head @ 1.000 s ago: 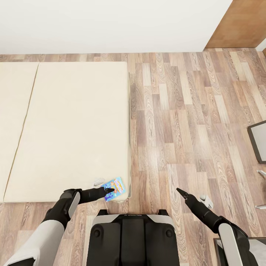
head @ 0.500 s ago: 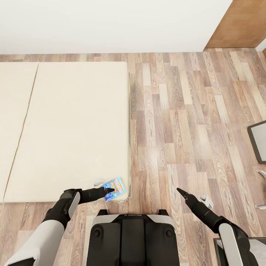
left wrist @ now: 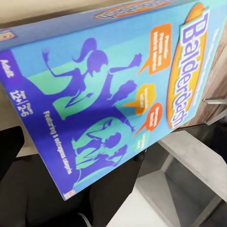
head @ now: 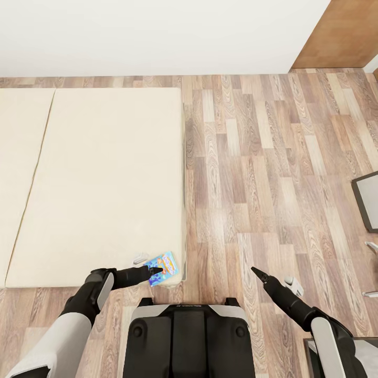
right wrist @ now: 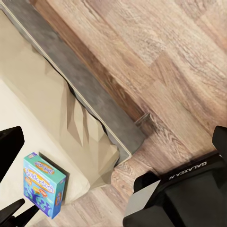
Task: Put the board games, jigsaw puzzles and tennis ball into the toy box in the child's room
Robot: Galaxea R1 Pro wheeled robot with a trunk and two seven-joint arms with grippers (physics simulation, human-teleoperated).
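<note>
Head view: nearest, at 6 o'clock, sits the robot's dark base (head: pixel 186 336). From 7 o'clock the left arm reaches to the left gripper (head: pixel 152 273), which is open at the blue game (head: pixel 164 268) at the bed's near corner. The box stands tilted on that corner, partly past the edge toward the floor. A small grey fitting (head: pixel 140 259) on the gripper shows above the bed, toward 10 o'clock from its tip.

In the left wrist view the game (left wrist: pixel 113 94) reads "Balderdash", with purple figures on teal and orange speech bubbles; a dark finger (left wrist: pixel 116 189) is near its lower edge, and a grey frame (left wrist: pixel 198 161) shows behind.

From 5 o'clock the right arm ends in the right gripper (head: pixel 255 273), hanging over bare floor with nothing in it, its tip looking drawn to a point; how wide it stands I cannot tell. The right wrist view shows the game (right wrist: pixel 45 184) upright on the bed corner.

Farther out, the cream bed (head: pixel 94 184) fills 9 to 11 o'clock, with plank floor (head: pixel 262 173) from 12 to 3. A dark-framed unit (head: pixel 367 202) edges in at 3 o'clock. Farthest, a white wall (head: pixel 157 37) runs across 12 o'clock, with a brown door (head: pixel 341 37) at 1 o'clock.
</note>
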